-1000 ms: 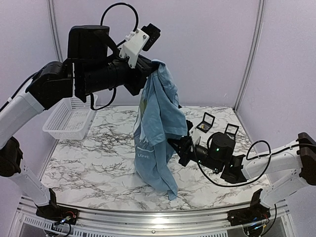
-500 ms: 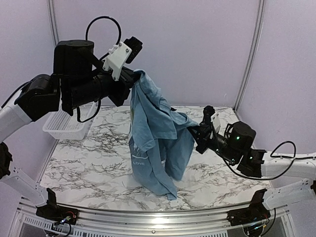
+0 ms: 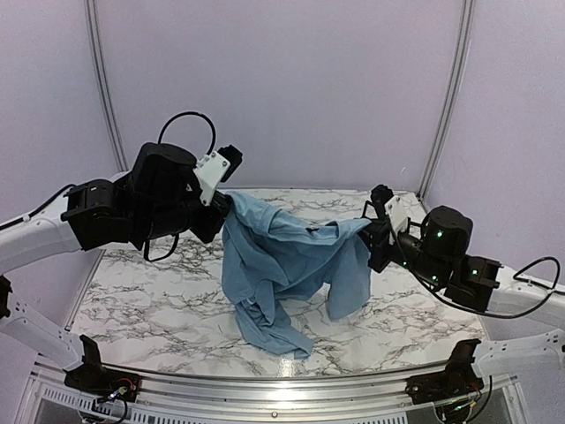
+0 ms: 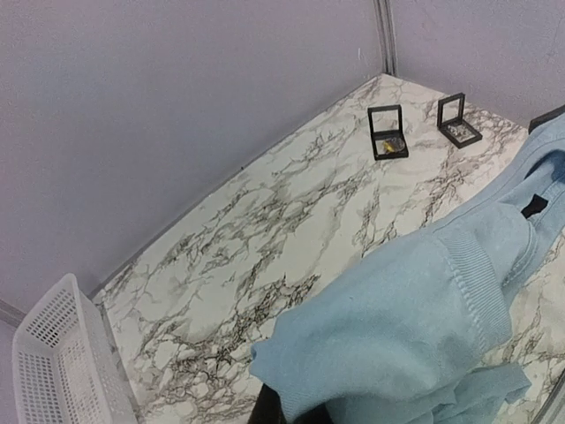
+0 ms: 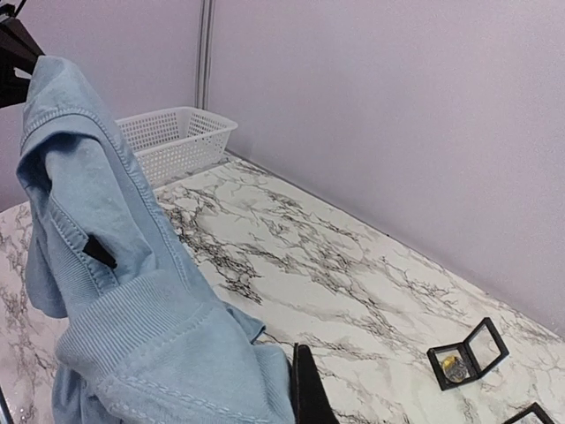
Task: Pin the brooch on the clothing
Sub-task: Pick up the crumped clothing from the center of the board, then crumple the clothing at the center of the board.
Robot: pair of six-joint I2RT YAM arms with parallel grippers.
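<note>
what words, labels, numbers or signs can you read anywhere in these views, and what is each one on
No text can be read in any view.
Light blue T-shirt: bunched up, no lettering shows on its folds.
Small black tag at its collar: too small to read.
Square black case and second black case: no label visible.
White plastic mesh basket: no marking visible.
</note>
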